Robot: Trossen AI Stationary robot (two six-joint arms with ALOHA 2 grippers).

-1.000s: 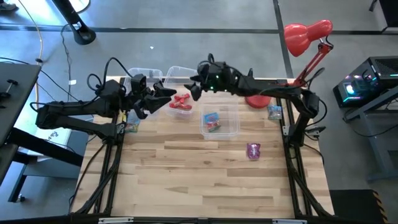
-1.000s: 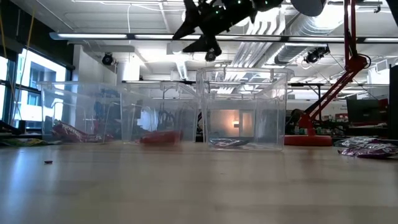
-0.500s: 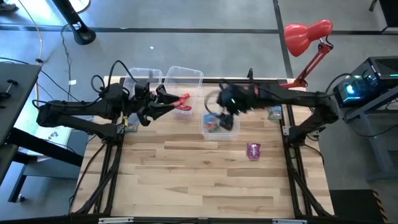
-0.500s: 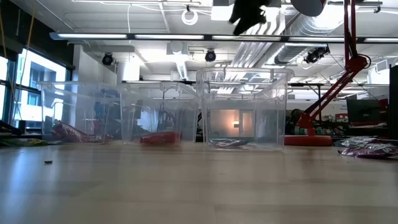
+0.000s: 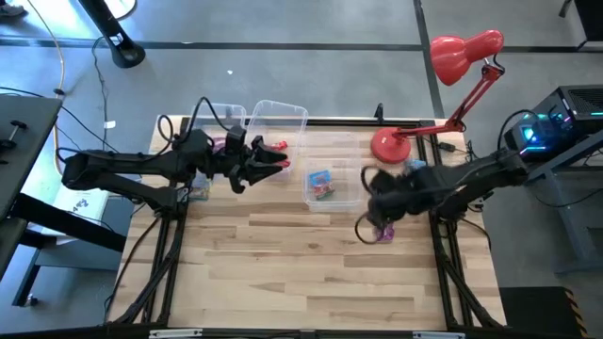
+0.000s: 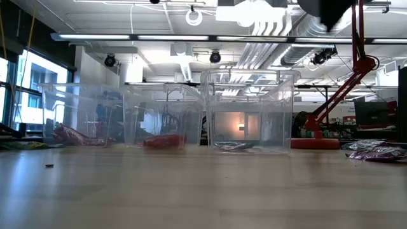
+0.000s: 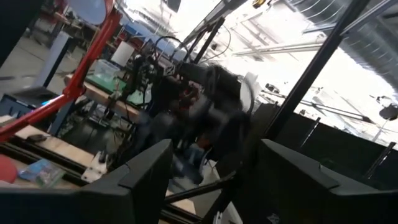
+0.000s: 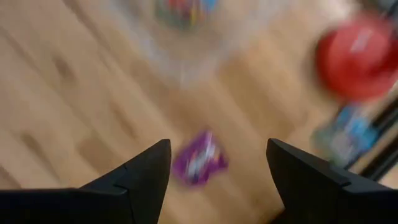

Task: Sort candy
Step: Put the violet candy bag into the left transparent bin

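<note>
R gripper (image 8: pixel 214 163) spread wide, empty, above purple candy (image 5: pixel 383 229), table's 4 o'clock. Light, crinkly, slippery wrapper; pinch across middle.

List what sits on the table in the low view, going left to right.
Left bin → middle bin with red candy → right bin → red lamp base → purple packets.
</note>
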